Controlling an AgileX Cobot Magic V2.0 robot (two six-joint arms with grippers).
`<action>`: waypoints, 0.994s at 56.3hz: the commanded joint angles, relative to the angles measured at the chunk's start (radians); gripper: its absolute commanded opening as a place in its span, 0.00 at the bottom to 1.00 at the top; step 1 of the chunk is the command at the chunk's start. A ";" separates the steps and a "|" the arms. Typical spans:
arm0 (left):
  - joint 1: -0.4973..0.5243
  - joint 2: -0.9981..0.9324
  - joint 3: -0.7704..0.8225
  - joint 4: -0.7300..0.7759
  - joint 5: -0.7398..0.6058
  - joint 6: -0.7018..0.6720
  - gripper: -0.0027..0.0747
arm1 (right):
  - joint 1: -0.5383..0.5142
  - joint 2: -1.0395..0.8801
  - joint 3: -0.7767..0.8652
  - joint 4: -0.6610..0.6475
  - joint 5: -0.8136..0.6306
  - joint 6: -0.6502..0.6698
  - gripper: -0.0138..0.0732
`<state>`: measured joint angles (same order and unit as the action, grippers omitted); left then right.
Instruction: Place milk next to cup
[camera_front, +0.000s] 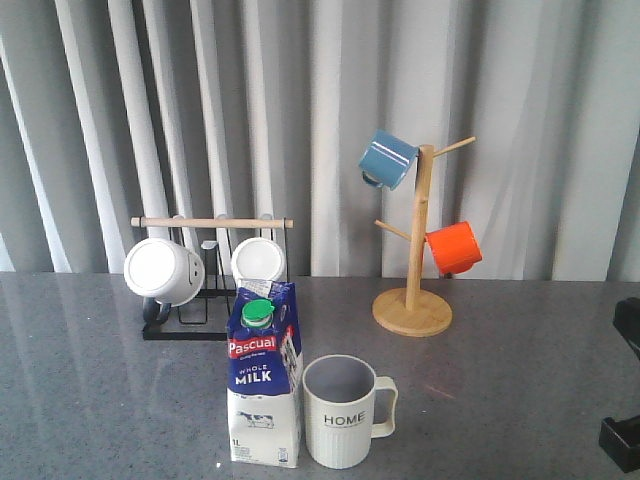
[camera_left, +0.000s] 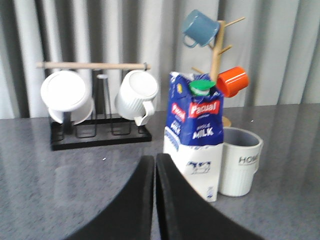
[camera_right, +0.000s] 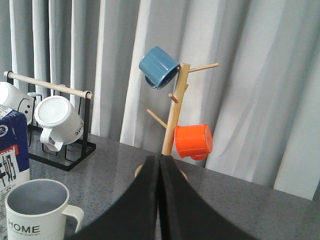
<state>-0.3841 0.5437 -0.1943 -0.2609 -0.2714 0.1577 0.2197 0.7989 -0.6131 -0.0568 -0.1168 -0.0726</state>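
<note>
— Both arms are sitting clear, I'm judging; the left jaws (camera_left: 155, 165) and right jaws (camera_right: 160, 165) are pressed together, grasping nothing.

— Where's the milk (camera_front: 264, 375)?

— It's standing upright near the bench's (camera_front: 500, 400) front edge, just beside the cup (camera_front: 345, 412), on its left. I'm reading the placing as done; next I'm only keeping the arms back.

— And the room?

— Grey speckled bench, pale curtains (camera_front: 560, 120) hanging behind.

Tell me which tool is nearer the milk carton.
Left. The left tool, shut, sits well back from the milk carton. The right tool, also shut, is back at the right, with the HOME cup between it and the carton.
</note>
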 joint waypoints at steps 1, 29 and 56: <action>0.057 -0.090 0.058 0.086 -0.062 -0.015 0.03 | -0.004 -0.008 -0.026 -0.003 -0.069 -0.007 0.15; 0.262 -0.547 0.199 0.356 0.143 -0.137 0.03 | -0.004 -0.008 -0.026 -0.003 -0.069 -0.007 0.15; 0.261 -0.568 0.199 0.237 0.184 -0.143 0.03 | -0.004 -0.007 -0.026 -0.003 -0.074 -0.007 0.15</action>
<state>-0.1209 -0.0121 0.0236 0.0000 -0.0212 0.0313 0.2197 0.7989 -0.6131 -0.0568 -0.1168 -0.0726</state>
